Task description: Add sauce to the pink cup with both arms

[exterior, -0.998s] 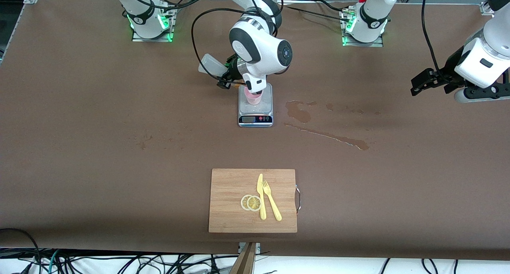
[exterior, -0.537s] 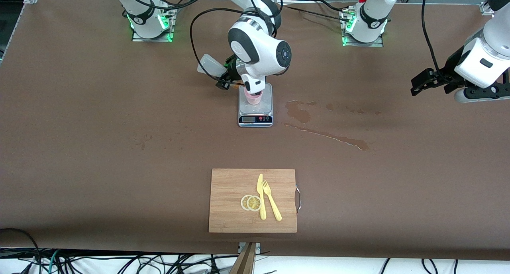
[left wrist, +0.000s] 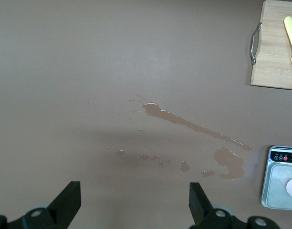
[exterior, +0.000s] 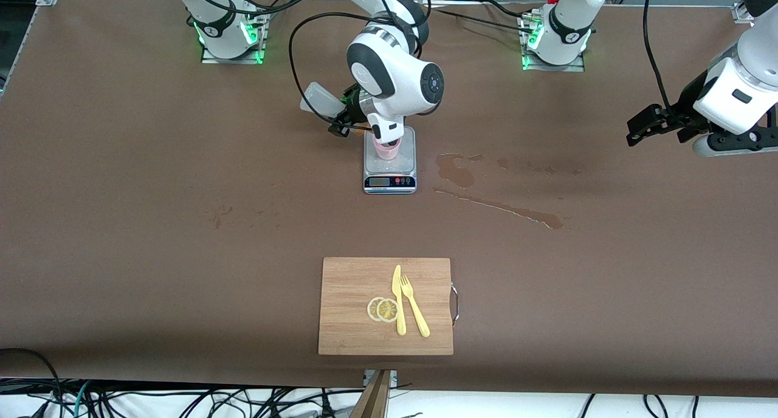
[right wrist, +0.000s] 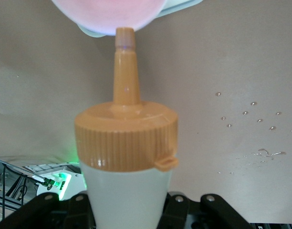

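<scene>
My right gripper (exterior: 349, 117) is shut on the sauce bottle (exterior: 322, 102), a whitish squeeze bottle tipped over with its orange nozzle toward the pink cup (exterior: 387, 147). The cup stands on the silver scale (exterior: 390, 176). In the right wrist view the bottle (right wrist: 127, 191) sits between my fingers and its orange nozzle tip (right wrist: 125, 38) touches the rim of the pink cup (right wrist: 108, 14). My left gripper (exterior: 653, 126) is open and empty, up over the table at the left arm's end; it waits there. Its view shows the scale (left wrist: 279, 179) at the edge.
A brown spill (exterior: 486, 193) runs across the table beside the scale toward the left arm's end, also in the left wrist view (left wrist: 193, 129). A wooden cutting board (exterior: 386, 305) with lemon slices, a yellow knife and fork lies nearer the front camera.
The right wrist and bottle have shifted very slightly toward the right arm's end. The left arm has not moved.
</scene>
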`<act>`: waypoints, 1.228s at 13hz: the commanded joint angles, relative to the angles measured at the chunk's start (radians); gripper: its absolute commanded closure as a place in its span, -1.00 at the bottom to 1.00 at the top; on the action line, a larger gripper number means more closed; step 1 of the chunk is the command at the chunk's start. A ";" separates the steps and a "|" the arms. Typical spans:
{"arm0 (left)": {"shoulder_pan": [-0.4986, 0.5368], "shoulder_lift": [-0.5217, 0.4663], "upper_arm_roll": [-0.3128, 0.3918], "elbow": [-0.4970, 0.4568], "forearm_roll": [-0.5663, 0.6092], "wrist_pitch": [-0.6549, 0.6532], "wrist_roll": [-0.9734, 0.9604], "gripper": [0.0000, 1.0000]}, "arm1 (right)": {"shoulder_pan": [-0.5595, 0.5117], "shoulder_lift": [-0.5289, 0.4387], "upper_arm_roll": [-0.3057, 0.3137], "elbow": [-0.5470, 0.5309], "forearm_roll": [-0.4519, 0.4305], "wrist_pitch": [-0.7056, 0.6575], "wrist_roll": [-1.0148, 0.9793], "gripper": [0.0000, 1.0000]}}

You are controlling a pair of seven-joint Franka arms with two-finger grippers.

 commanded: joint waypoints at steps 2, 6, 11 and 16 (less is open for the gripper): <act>-0.002 -0.011 0.002 -0.008 -0.014 0.003 0.009 -1.00 | -0.088 -0.076 0.018 0.013 0.034 -0.019 -0.064 1.00; -0.002 -0.011 0.002 -0.010 -0.014 0.003 0.009 -1.00 | -0.262 -0.235 0.018 -0.068 0.197 0.073 -0.220 1.00; -0.003 -0.008 0.002 -0.010 -0.014 -0.004 0.009 -1.00 | -0.546 -0.392 0.018 -0.174 0.390 0.164 -0.527 1.00; -0.003 -0.008 -0.013 -0.010 -0.012 -0.016 0.009 -1.00 | -0.726 -0.449 0.015 -0.234 0.469 0.185 -0.748 1.00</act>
